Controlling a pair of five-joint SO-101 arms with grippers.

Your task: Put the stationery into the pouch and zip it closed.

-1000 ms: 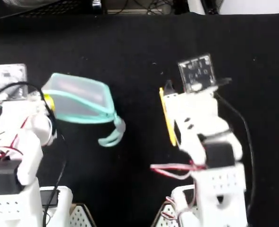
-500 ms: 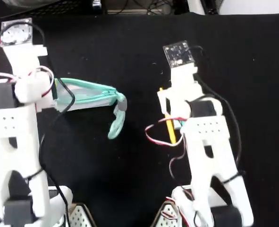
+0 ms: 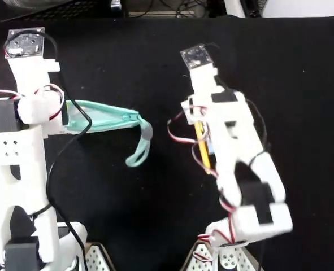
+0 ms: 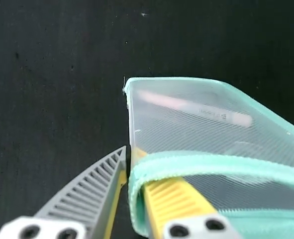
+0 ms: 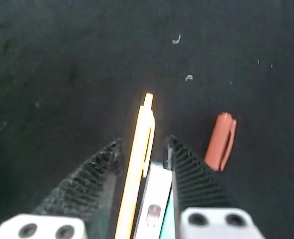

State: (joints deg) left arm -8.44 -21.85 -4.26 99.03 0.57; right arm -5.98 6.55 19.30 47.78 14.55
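My left gripper (image 4: 131,160) fingers clamp the teal pouch (image 4: 201,129) rim; right gripper (image 5: 144,142) straddles the yellow pen (image 5: 143,122) at lower centre, grip I cannot tell

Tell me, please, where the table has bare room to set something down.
Free: the black table right of the right arm, and the far strip beyond the pouch. Also free: between the pouch strap and the yellow pen.

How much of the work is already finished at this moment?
Done: one white pen lies inside the mesh pouch. In hand: the left gripper pinches the pouch's rim; the right gripper straddles a yellow pen on the table, open. Left: that pen, the red cap, then zipping.
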